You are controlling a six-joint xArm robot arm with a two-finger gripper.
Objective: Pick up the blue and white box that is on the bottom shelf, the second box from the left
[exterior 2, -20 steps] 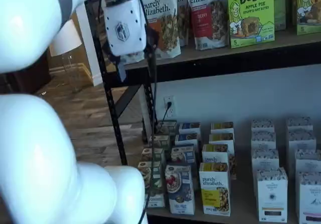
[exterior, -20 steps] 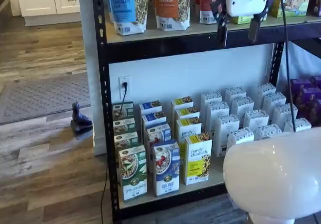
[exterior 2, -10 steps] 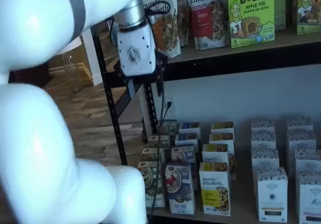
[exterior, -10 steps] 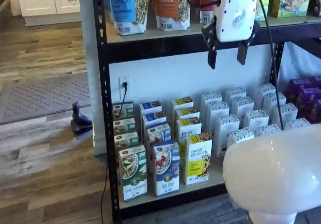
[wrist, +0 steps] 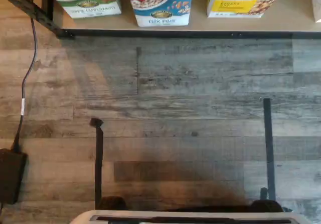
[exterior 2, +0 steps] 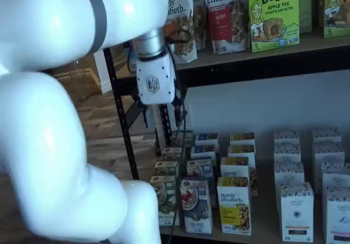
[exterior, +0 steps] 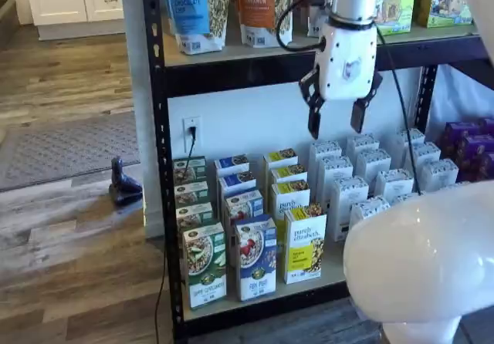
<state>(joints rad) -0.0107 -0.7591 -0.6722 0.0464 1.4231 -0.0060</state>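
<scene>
The blue and white box point(exterior: 255, 258) stands at the front of the bottom shelf point(exterior: 336, 265), between a green-and-white carton point(exterior: 204, 264) and a yellow carton point(exterior: 305, 244). It shows in both shelf views point(exterior 2: 196, 205). The wrist view shows only its lower part point(wrist: 160, 0) on the shelf board point(wrist: 200, 25). My gripper point(exterior: 337, 120) hangs in front of the rack below the upper shelf rail, well above the box and to its right. Its two black fingers stand apart with a plain gap and hold nothing. It also shows in a shelf view point(exterior 2: 161, 112).
Same-kind cartons stand in rows behind the front ones. Several white cartons point(exterior: 370, 178) fill the shelf's right part, with purple boxes point(exterior: 471, 143) beyond. Tall bags point(exterior: 197, 5) stand on the upper shelf. A cable and black adapter point(wrist: 10, 174) lie on the wood floor. My white arm point(exterior: 424, 267) blocks the lower right.
My gripper has come down from the upper shelf level to below its rail and moved a little left, still open. The boxes have not moved.
</scene>
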